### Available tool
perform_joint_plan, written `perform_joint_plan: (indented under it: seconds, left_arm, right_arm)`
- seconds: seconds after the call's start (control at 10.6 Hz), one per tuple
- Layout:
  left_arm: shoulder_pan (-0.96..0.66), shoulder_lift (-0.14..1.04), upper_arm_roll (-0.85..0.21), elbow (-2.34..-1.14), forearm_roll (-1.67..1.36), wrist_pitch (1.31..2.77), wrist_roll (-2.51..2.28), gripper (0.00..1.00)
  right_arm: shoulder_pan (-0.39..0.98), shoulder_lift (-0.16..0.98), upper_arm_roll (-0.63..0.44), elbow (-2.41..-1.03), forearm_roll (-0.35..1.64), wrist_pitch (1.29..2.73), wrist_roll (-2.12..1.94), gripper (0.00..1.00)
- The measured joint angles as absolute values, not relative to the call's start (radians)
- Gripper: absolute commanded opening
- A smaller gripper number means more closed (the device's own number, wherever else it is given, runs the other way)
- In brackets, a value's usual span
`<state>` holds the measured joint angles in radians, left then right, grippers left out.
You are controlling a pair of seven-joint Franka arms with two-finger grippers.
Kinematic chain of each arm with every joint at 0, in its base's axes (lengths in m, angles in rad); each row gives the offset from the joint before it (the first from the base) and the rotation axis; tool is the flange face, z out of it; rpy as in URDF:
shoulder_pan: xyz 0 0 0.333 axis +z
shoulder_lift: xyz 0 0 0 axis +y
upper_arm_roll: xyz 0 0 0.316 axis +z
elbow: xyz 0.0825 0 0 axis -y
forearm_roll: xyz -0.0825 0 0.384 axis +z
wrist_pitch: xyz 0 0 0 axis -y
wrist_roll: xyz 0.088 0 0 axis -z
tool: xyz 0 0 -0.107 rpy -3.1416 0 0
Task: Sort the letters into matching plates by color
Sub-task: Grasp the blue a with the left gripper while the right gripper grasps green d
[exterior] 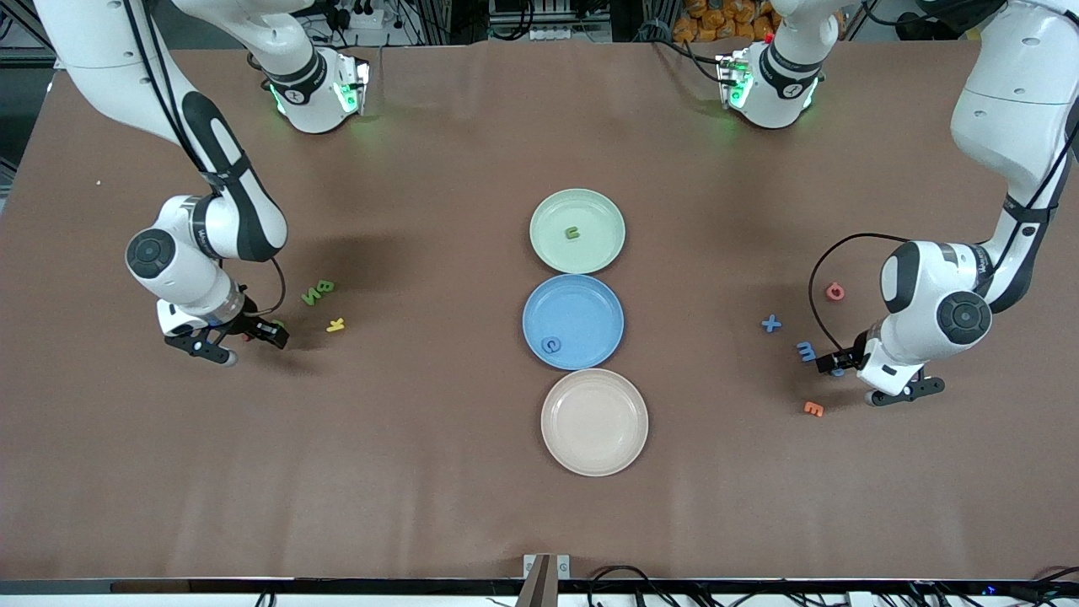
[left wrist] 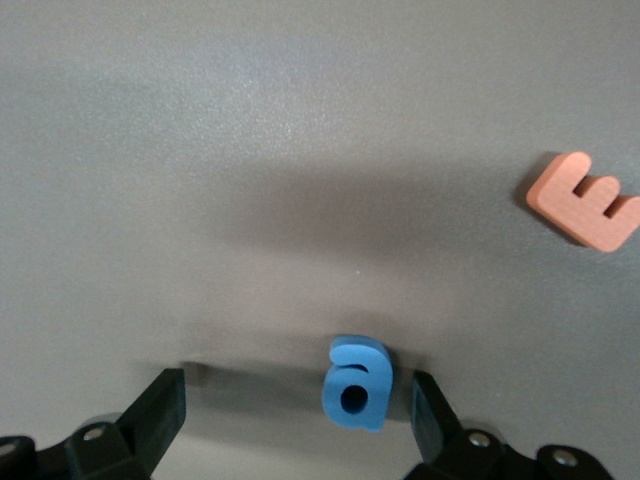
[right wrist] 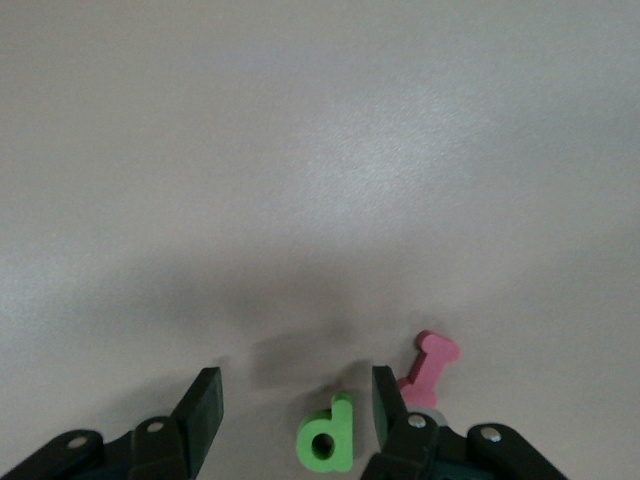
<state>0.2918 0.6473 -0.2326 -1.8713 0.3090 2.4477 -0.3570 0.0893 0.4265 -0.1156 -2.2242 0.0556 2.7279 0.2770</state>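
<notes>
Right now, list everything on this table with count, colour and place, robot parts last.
green plate: one, pale mint, farthest from the front camera of the three, holds one green letter.
blue plate: one, middle of the row, holds one blue letter.
beige plate: one, nearest the front camera.
Loose letters, right arm's end: green B and N, yellow K, green d, pink letter.
Loose letters, left arm's end: blue X, blue m, blue a, red letter, orange E.
left gripper: open around the a.
right gripper: open around the d.
</notes>
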Motion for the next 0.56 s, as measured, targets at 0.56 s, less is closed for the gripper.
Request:
perform_joint_plan:
  seconds: [0.56]
  left_arm:
    - [0.296, 0.648, -0.256, -1.871, 0.284, 2.472, -0.372, 1.00]
  right_arm:
    - [0.103, 0.426, -0.115, -2.238, 0.056, 2.729, 0.288, 0.61]
